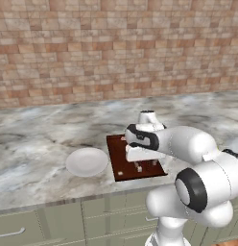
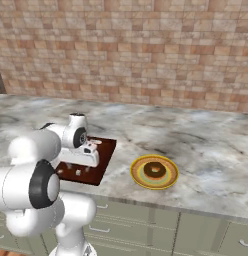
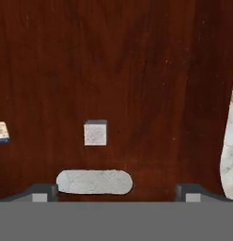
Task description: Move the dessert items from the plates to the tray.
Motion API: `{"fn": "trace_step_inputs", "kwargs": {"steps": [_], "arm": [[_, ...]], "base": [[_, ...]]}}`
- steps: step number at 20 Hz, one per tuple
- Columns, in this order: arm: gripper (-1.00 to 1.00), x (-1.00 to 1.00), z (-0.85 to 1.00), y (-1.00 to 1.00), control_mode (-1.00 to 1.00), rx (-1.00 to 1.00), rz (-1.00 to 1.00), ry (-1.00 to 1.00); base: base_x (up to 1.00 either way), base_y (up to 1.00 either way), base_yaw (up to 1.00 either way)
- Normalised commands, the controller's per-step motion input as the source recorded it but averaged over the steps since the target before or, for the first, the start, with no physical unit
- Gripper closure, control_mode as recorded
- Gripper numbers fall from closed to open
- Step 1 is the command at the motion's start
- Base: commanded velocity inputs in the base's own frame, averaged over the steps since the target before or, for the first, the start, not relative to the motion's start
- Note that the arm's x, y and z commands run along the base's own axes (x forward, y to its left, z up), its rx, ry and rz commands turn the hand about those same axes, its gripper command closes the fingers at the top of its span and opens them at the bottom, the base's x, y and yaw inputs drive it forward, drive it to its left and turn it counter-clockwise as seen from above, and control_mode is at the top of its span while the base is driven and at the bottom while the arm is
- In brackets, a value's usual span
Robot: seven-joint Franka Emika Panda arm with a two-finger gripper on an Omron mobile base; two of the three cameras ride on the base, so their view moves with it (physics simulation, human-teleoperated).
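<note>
A marbled grey counter (image 1: 34, 144) runs under a brick wall, and the arm leans over it with its gripper (image 3: 116, 192) pointing straight down at the tray (image 3: 137, 70). The jaws stand wide apart and hold nothing, with their tips close above the dark wood. Just ahead of the tips lies the tray's pale slot (image 3: 94, 182), and a little beyond it rests the tiny white morsel (image 3: 95, 132), square on the board between the finger lines, which suggests to me it has been set down there. Off to the gripper's left side sits the plain white plate (image 1: 87, 161), bare. Farther off on its right, well apart from the tray, the yellow-rimmed plate (image 2: 141, 181) carries the brown doughnut (image 2: 155, 170), not yet moved.
</note>
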Motion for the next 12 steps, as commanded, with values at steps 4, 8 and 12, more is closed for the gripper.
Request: {"fn": "trace_step_inputs", "kwargs": {"steps": [4,8,12], "arm": [[-1.0,-0.03,0.34,-0.18,-1.0,0.0,0.01,-0.12],[-1.0,-0.01,0.32,-0.11,-1.0,0.0,0.01,-0.19],[-1.0,-0.03,0.3,-0.34,-1.0,0.0,0.0,-0.06]], "base": [[0.0,0.0,0.0],[0.0,0.0,0.0],[0.0,0.0,0.0]]}}
